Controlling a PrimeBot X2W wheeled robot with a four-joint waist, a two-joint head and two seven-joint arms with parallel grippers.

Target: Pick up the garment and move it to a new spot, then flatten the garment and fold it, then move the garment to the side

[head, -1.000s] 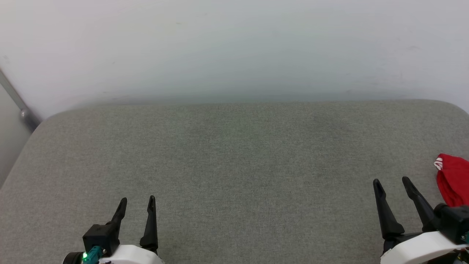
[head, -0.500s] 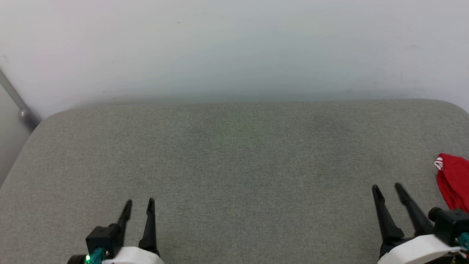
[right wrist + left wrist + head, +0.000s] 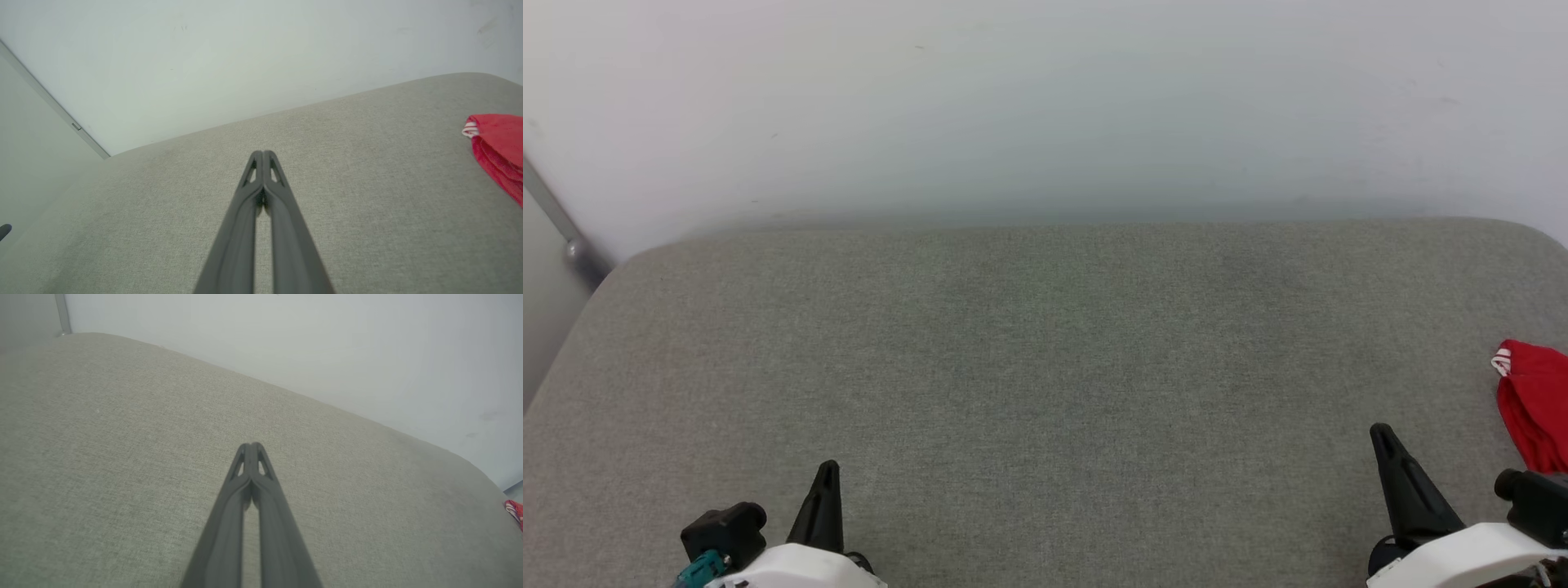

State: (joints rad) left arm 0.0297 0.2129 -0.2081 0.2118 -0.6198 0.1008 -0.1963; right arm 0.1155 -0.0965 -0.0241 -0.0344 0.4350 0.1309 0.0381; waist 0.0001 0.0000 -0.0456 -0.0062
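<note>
The bunched red cloth shirt (image 3: 1534, 402) lies at the right edge of the frame on the soft grey cloth counter (image 3: 1045, 343). The black left tool (image 3: 827, 472), lower left, and black right tool (image 3: 1380, 433), lower right, are both closed tight, holding nothing.

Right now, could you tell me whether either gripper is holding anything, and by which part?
Nothing is held. The left gripper and the right gripper are both shut empty; the garment lies apart from them on the grey cushion.
</note>
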